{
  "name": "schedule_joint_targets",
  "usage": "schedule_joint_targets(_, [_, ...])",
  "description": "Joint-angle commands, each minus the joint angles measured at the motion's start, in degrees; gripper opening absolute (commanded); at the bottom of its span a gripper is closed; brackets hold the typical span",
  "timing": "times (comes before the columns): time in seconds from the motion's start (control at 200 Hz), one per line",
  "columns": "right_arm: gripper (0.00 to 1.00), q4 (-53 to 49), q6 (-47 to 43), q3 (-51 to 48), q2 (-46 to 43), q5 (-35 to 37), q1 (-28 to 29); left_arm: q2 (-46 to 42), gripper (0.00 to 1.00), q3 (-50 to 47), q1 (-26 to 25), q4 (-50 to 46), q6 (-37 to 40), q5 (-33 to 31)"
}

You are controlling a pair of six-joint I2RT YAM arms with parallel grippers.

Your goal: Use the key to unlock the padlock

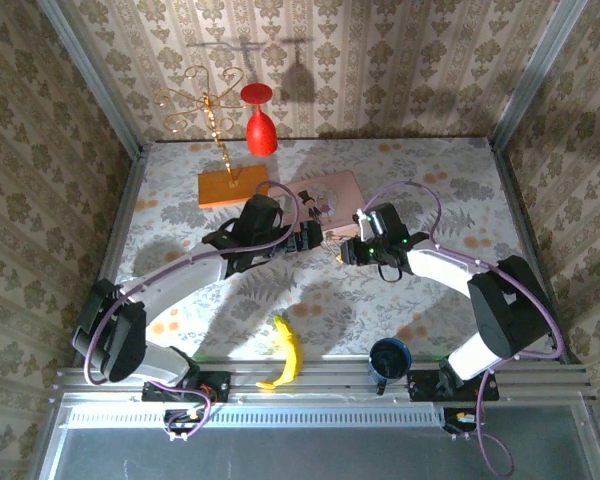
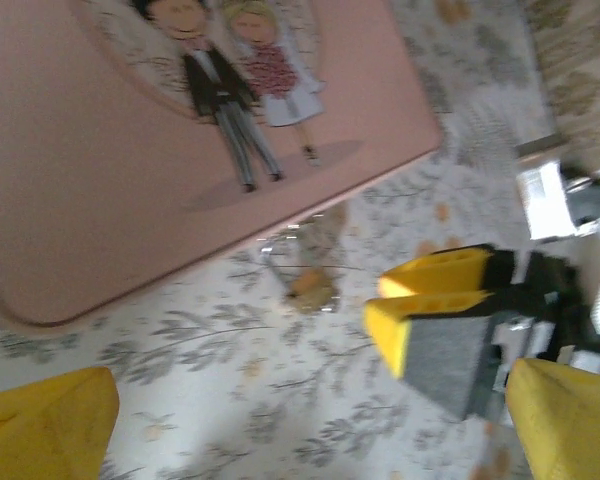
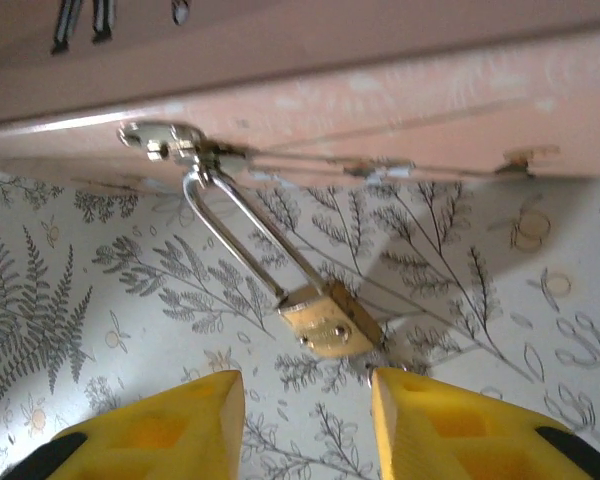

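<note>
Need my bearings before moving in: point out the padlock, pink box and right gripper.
padlock (image 3: 330,322), right wrist view, on its gold body.
pink box (image 3: 400,110), right wrist view, on its side wall.
right gripper (image 3: 306,402), right wrist view, midway between its yellow fingertips.

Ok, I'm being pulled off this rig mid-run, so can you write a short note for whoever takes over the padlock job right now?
Left gripper: wide open, empty, low over the table beside the pink box.
Right gripper: jaws partly apart, nothing seen between them, just short of the padlock.
Padlock: the body lies on the table, and the shackle is threaded through the box's hasp.
Key: I cannot make it out in these views.
Done: no unlocking visible; the shackle looks seated in the body.
Left: find the key, insert it, turn it, free the shackle.
</note>
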Motion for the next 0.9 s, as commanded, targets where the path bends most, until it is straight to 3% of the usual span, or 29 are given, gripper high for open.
schedule_joint_targets(0.0, [0.36,-1.76,-2.58,3.73,2.37,2.53,0.58,-1.49,1.00,1.66,1.29,-7.34,6.27,-6.91])
schedule_joint_targets(0.455, [0.33,-1.96,-4.46,9.33,9.95,5.29,2.25,2.90,1.00,4.00,5.61,-7.90,11.13,-12.94])
schedule_joint_targets(0.895, [0.28,0.26,-2.42,12.02,14.22,6.39,2.38,12.72,1.00,10.46,5.93,-10.82,14.11,-17.15])
